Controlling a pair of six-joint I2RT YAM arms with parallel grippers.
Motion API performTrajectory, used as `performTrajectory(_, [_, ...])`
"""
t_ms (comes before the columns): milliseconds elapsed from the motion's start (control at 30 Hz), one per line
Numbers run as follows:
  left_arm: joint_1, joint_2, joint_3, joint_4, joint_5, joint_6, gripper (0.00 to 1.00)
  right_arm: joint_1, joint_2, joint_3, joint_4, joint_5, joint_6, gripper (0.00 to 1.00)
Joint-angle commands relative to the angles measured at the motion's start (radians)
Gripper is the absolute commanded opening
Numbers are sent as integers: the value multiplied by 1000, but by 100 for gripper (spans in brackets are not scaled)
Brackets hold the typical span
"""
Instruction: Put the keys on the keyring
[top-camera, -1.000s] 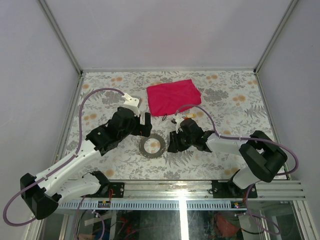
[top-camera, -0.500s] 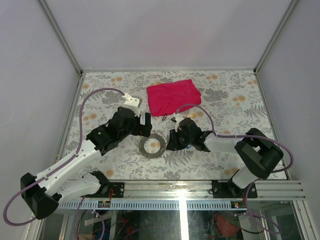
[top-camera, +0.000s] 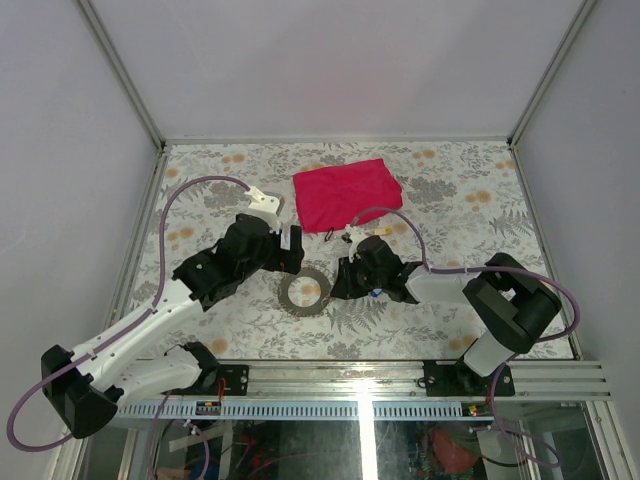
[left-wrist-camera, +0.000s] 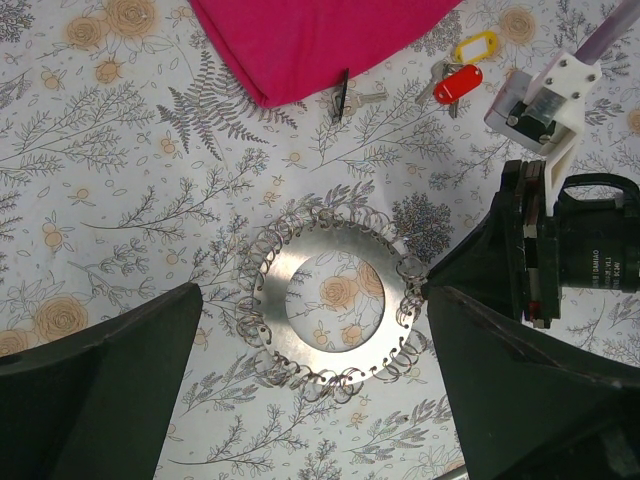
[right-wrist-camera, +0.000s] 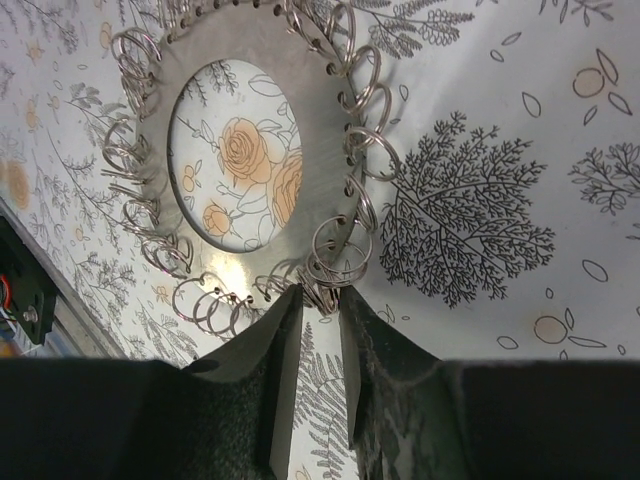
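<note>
hovering left gripper (left-wrist-camera: 312, 295) released, keyring (left-wrist-camera: 275, 300) lying well below its fingers. meeting keyring's edge at right gripper (right-wrist-camera: 320, 300) tips; cannot tell whether grasping.

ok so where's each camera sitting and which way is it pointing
Top external: fixed above and behind, looking down at the table; left arm and right arm show.
Left wrist: over the keyring, looking straight down; the left pincer frames it.
Right wrist: close in, looking along the right pincer at the keyring's rim.
Shared: all three views show the keyring.
</note>
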Motion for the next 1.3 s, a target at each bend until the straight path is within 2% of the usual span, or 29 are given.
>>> performTrajectory(0, [2,-8,-3,19,0,15,99,4,2,-1,89,15,0,27])
performTrajectory(200, [1,-8,-3,19,3,16,99,5,11,5,100,-11,-12,21])
performTrajectory(400, [1,-6,-3,20,5,15,98,4,24,8,68,-2,-13,31])
performTrajectory(533, [1,-5,-4,19,8,16,98,4,39,4,70,-20,-17,33])
performTrajectory(667, [1,-6,-5,19,8,14,98,5,41,0,91,-42,-8,28])
performTrajectory(833, [1,-8,-2,22,5,16,98,4,33,12,84,-51,-25,16])
performTrajectory(1033, [1,-37,-10,33,-7,11,97,5,-53,2,60,-42,-62,1])
performTrajectory(1267, [2,-157,-50,123,10,7,97,3,-203,29,-49,-43,-199,0])
